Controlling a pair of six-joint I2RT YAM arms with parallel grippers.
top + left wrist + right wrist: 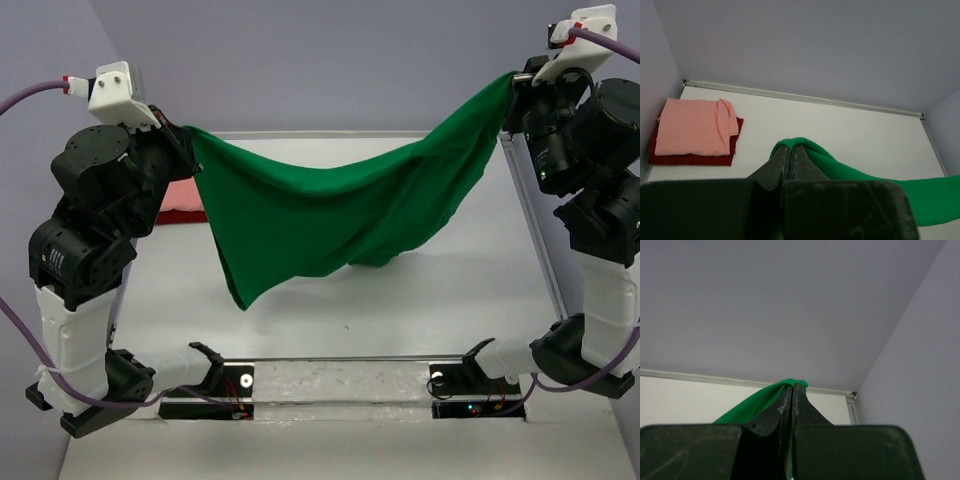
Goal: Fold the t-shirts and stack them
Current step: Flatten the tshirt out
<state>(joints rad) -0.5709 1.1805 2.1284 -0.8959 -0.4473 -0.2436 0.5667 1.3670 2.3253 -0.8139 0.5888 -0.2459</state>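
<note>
The bright green t-shirt (330,210) hangs spread in the air between my two raised grippers, sagging in the middle, its lowest folds near the table. My left gripper (188,135) is shut on its left corner, seen in the left wrist view (791,147) with green cloth (850,172) pinched at the tips. My right gripper (514,78) is shut on its right corner, seen in the right wrist view (793,386) with cloth (750,407). The salmon pink t-shirt (692,126) lies folded on the folded dark red t-shirt (690,159) at the table's far left.
The white table (330,320) has a raised rim along its back (805,97) and right side (530,230). The pink and red stack partly shows behind my left arm (185,203). Grey walls close the back and sides.
</note>
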